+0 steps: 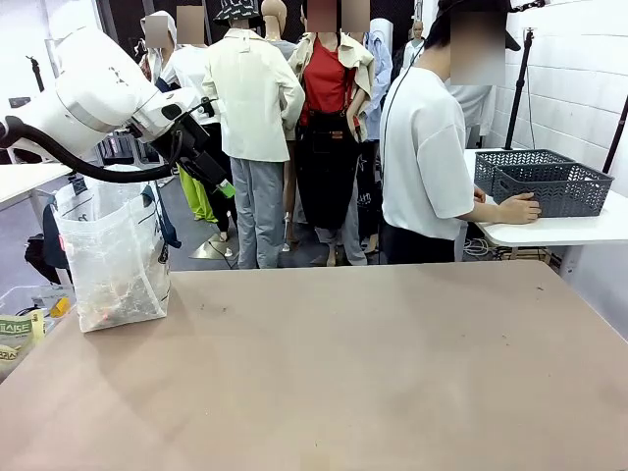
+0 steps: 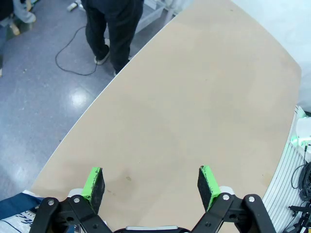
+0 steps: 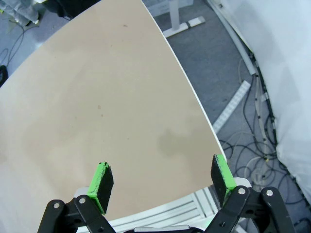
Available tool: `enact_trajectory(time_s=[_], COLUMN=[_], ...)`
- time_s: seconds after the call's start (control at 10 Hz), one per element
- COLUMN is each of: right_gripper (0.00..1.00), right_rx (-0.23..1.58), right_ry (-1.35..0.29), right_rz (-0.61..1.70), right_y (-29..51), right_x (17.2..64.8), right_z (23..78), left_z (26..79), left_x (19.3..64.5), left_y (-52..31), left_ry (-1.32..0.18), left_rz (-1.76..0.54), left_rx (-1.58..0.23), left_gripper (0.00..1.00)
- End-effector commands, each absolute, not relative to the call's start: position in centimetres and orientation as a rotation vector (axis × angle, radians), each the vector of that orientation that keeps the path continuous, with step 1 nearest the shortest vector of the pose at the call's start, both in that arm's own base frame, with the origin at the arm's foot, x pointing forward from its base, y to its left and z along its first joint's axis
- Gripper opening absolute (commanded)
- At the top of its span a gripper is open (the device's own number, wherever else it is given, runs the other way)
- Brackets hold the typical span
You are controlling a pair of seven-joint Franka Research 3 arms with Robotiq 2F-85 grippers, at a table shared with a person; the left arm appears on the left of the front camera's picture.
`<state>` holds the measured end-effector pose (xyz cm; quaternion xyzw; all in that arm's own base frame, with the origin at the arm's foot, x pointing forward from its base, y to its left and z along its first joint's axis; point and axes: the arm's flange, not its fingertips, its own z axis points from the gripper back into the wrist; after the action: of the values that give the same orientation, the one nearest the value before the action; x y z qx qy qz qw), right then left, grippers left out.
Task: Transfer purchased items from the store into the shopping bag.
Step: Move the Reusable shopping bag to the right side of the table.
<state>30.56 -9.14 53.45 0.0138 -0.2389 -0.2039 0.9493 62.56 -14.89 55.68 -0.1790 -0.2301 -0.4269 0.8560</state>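
The shopping bag (image 1: 111, 253), translucent whitish plastic, stands upright on the left part of the tan table (image 1: 353, 373). Small reddish and pale purchased items (image 1: 116, 297) show faintly through its bottom. My left gripper (image 1: 218, 177) hangs in the air above and to the right of the bag. In the left wrist view this gripper (image 2: 151, 182) is open over bare tabletop, with a corner of the bag (image 2: 13, 219) and its dark blue handle at the lower left. My right gripper (image 3: 162, 178) is open with nothing between its fingers, high above the table's corner.
A person in a white T-shirt (image 1: 424, 157) stands at the far side, one hand (image 1: 518, 208) on dark grey lattice baskets (image 1: 549, 182) on a white side table (image 1: 559, 232). Packages (image 1: 14, 332) lie beyond the table's left edge. Cables (image 3: 252, 145) cover the floor on the right.
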Motion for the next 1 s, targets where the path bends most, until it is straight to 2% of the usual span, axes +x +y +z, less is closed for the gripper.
enact_trajectory(time_s=[0.0,0.9], right_gripper=[1.0,1.0], right_rx=[0.021,0.021], right_ry=[-0.474,-0.474], right_rz=[-0.408,-0.408], right_y=[-9.26,-9.26], right_x=[30.28,30.28], right_z=[53.21,53.21], left_z=[55.74,55.74], left_x=[62.67,62.67], left_y=[-14.83,-14.83], left_ry=[-0.496,-0.496], left_rz=[-0.887,-0.887], left_rx=[-0.372,-0.372], left_gripper=[1.0,1.0])
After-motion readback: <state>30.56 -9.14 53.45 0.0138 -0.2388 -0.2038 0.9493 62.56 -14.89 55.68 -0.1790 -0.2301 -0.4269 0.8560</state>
